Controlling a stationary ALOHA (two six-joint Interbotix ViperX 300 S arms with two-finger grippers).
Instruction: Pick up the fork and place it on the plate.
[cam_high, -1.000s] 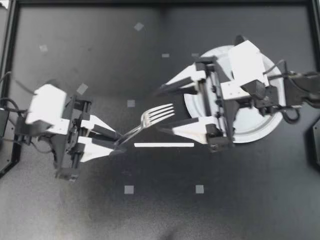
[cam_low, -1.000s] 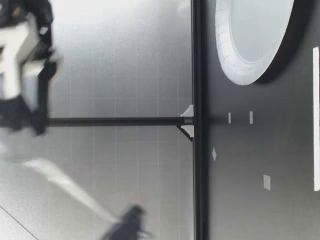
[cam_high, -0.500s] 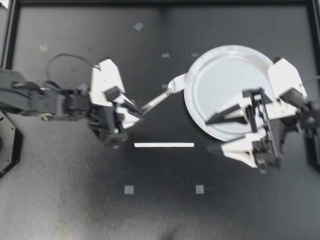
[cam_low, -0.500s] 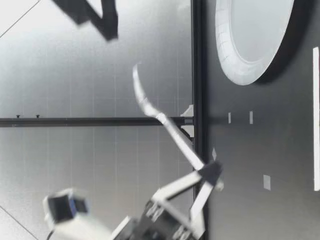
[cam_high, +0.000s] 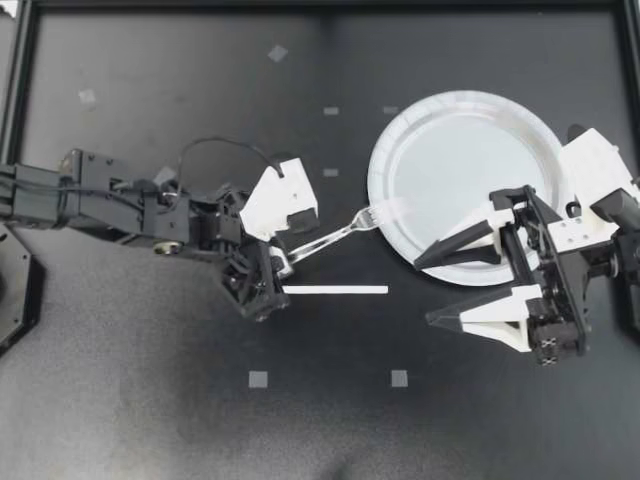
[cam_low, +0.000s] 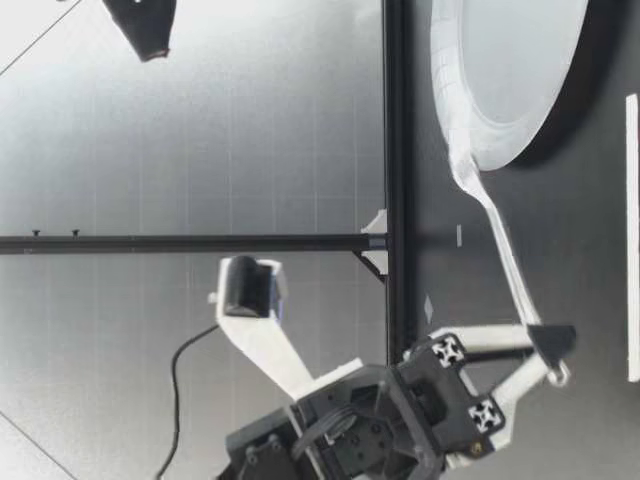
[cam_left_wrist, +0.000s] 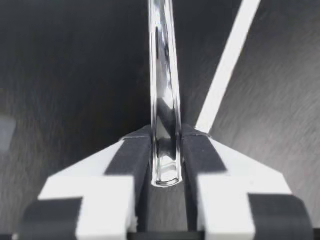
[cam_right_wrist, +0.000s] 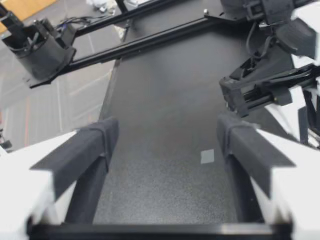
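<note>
The robot's left gripper (cam_high: 283, 260) reaches in over the dark table (cam_high: 140, 400). Its fingers (cam_left_wrist: 137, 155) are pinched nearly together on the very end of the fork (cam_high: 335, 236). In the left wrist view the thin handle (cam_left_wrist: 165, 95) lies broad side up between the two black pads, touched from both sides. The fork runs from there toward the plate (cam_high: 460, 150), and its tines just overlap the near rim. In the low view the fork (cam_low: 495, 225) slopes from the left gripper (cam_low: 548, 352) to the rim of the plate (cam_low: 490, 150), where its head seems to rest.

The fork looks glossy, thin and stiff, and is probably light and rather slippery. A hold at the handle's tip gives it leverage to swivel between the pads. A hold nearer the middle would likely be steadier, though the present one reaches the plate well.

A white tape strip (cam_high: 335, 290) lies flat just beside the left gripper, and small tape squares (cam_high: 258, 379) dot the table; none of them should block anything. The plate's raised rim could catch the tines.

Farther right, the right gripper (cam_high: 422, 292) hovers with its fingers (cam_right_wrist: 92, 145) spread wide and holding nothing. One of them lies over the plate's lower edge, so it may crowd the landing spot.
</note>
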